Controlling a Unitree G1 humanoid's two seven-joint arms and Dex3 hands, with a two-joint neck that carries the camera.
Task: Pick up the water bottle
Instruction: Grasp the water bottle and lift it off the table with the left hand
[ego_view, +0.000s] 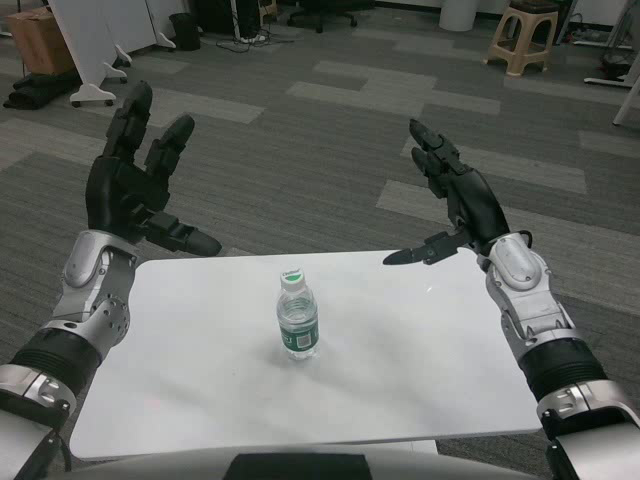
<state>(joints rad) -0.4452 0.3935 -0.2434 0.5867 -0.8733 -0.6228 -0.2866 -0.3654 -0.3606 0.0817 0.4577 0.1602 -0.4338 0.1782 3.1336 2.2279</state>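
One water bottle (297, 317) stands upright on the white table (420, 370), with a white cap and a green label around its middle. It sits between the two hands, nearer the robot than either, and touches neither. The left hand (133, 190) hangs over the table's far left corner, well apart from the bottle, which lies to its right and closer in. Its fingers (128, 122) are spread and point up and away, the thumb reaching toward the middle; it holds nothing. The right hand (455, 205) hovers above the table's far edge on the other side, the bottle to its left and closer in. Its fingers are also apart and empty, the thumb stretched out toward the left hand. Beyond both hands lies grey patterned carpet (300, 150). Farther off, beyond the right hand, stands a tan plastic stool (520, 40); beyond the left hand, a cardboard box (40, 38) and a white panel on wheeled feet (95, 40).
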